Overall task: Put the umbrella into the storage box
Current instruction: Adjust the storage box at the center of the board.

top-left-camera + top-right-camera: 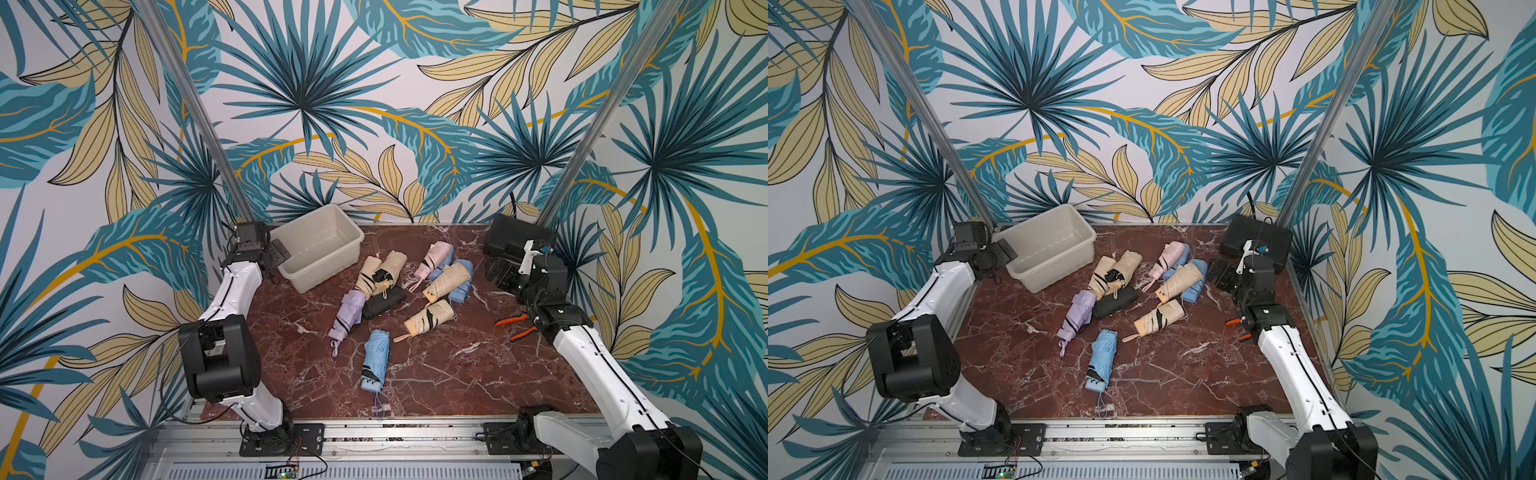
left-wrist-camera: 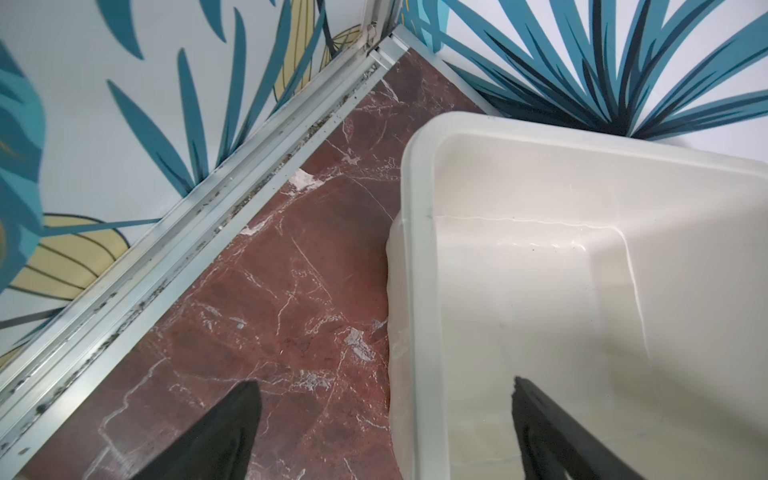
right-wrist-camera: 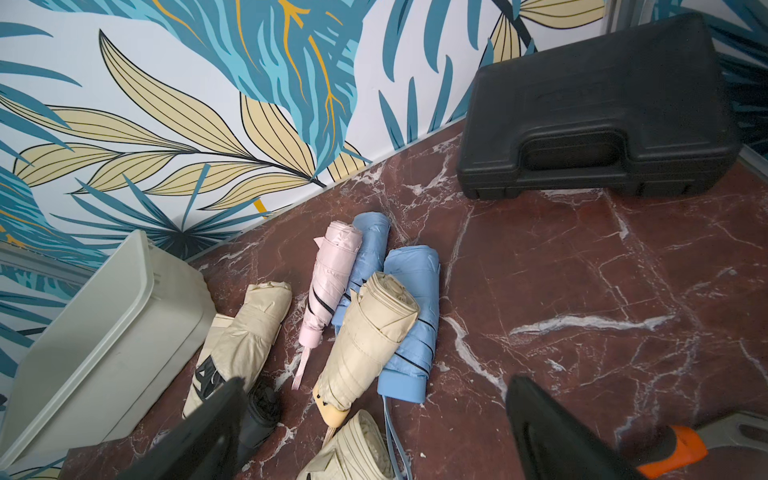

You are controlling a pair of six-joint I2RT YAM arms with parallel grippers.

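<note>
left arm (image 1: pixel 235 291) and right arm (image 1: pixel 590 357) stretched forward, left fingers (image 2: pixel 224 436) spread, right fingers (image 3: pixel 199 432) spread

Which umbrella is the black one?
The black umbrella, beside the purple umbrella; every other one is beige, blue, pink or purple.

Both top views look down from high at the front across the whole bench (image 1: pixel 457 374). The left wrist view sits close over the storage box (image 2: pixel 417 270) corner. The right wrist view, low, faces the umbrellas (image 3: pixel 370 332), the black case (image 3: pixel 602 104) and the same box.
</note>
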